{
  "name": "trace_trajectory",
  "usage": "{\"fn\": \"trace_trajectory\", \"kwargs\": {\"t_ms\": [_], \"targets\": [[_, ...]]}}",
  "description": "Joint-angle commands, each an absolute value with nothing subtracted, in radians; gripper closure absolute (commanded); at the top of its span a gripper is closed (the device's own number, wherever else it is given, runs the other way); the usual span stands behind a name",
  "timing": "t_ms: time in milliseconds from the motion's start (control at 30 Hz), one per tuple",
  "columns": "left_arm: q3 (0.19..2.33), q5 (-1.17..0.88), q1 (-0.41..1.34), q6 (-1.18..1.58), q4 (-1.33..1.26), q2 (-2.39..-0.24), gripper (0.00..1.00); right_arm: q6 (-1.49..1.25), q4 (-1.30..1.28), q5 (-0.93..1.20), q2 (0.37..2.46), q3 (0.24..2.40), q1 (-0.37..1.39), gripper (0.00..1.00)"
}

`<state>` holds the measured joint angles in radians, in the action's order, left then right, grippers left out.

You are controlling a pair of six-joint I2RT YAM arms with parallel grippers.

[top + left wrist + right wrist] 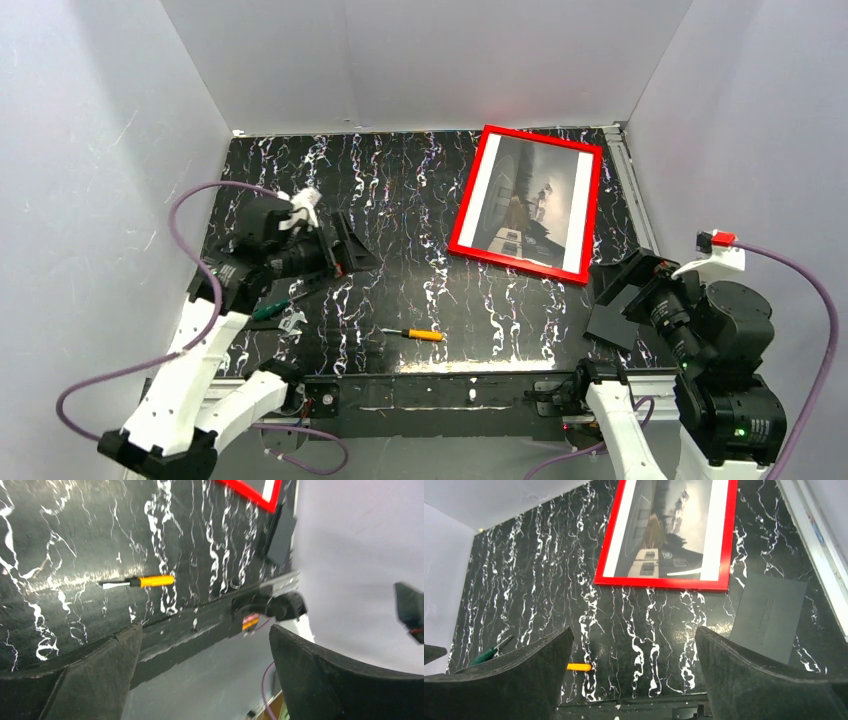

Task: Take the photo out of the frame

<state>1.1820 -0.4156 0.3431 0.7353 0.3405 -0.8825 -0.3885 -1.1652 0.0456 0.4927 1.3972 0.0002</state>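
The red frame [468,190] lies flat, face up, at the back right of the black marbled table, turned a little askew. The photo [530,200] sits inside it: a dim grey scene with white strips down both long sides. The right wrist view has the frame [661,583] and photo [664,530] straight ahead, well beyond my fingers. My right gripper [615,285] hovers open near the frame's near right corner, empty [634,630]. My left gripper [350,250] hangs open and empty over the table's left half [204,630], far from the frame, whose corner [250,492] just shows.
An orange-handled screwdriver [420,334] lies near the front edge, mid-table. A green-handled tool [270,308] and a small wrench [292,320] lie under the left arm. A dark grey flat sheet [769,615] lies by the right gripper. White walls enclose the table on three sides.
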Motion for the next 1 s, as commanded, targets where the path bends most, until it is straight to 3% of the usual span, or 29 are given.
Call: {"fn": "trace_trajectory", "kwargs": {"t_ms": [0,433,733,867,967], "targets": [[1.133,-0.374,0.479,0.709,0.339,-0.943,0.00,-0.400,-1.117,0.068,0.509,1.354,-0.003,0.00],[1.104,-0.283,0.708,0.676,0.270,-1.124,0.00,-0.417,-1.010,0.076,0.532,1.083,-0.003,0.00],[1.109,-0.232,0.713,0.586,0.321,-1.126,0.00,-0.274,-0.875,0.233,0.758,0.980,0.063,0.05],[1.173,-0.154,0.713,0.497,0.408,-1.146,0.00,-0.322,-0.832,0.052,0.888,1.023,0.219,0.04],[1.265,-0.130,0.713,0.423,0.457,-1.188,0.00,-0.419,-0.848,-0.105,1.027,1.082,0.227,0.04]]}}
